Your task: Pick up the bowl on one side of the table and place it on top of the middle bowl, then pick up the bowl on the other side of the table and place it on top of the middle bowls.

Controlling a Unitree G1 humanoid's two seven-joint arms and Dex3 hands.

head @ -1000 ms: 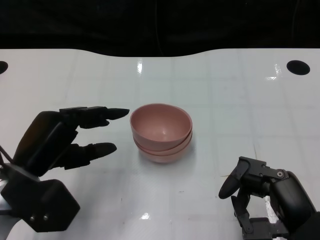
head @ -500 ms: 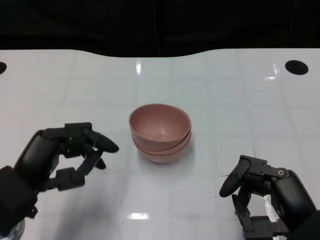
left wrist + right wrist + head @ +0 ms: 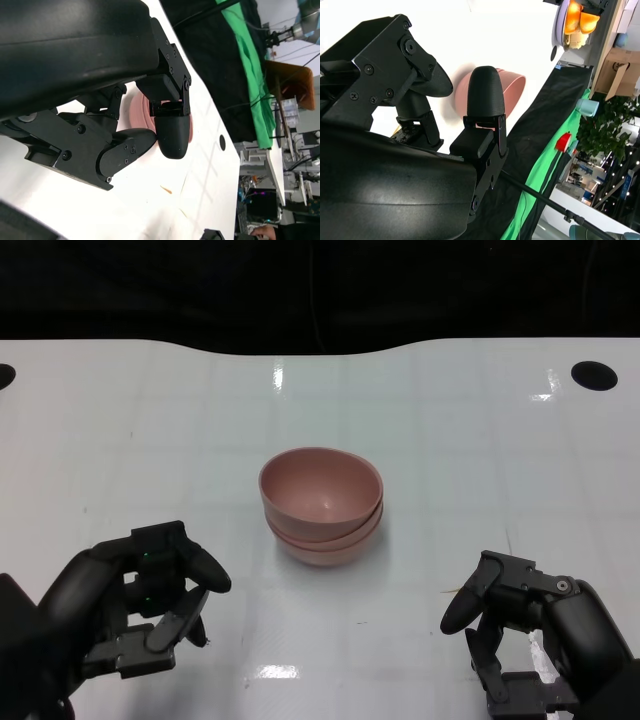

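Stack of matte pink round bowls (image 3: 321,506) sits mid-table on the glossy white tabletop (image 3: 480,450), nested one inside another, rims roughly level, slightly offset at the right edge. At least two rim lines visible; can't tell from the head view whether a third is nested in there. No loose bowl on either the left or the right side of the table, so my read is that stacking is done or nearly done

Left hand (image 3: 140,605) is at near left, well apart from the stack, fingers curled inward with nothing in them. Left wrist view confirms: the fingers (image 3: 172,131) fold toward the palm, empty, with the pink stack only a sliver behind them. Looks like a parked pose, clear of the bowls so it can't nudge them

Right hand (image 3: 520,625) is at near right, also well apart from the stack, fingers bent in and holding nothing. In the right wrist view the pink bowls (image 3: 510,90) show beyond the fingertips, untouched

Two dark round holes in the tabletop, far right (image 3: 594,374) and far left edge (image 3: 4,373), both well away from the work area. Black backdrop behind the far edge of the table

Judgement: both hands sit low and wide of centre, so the stack stands free and stable. Only risk I see is the slight offset in nesting, seems harmless on a flat surface
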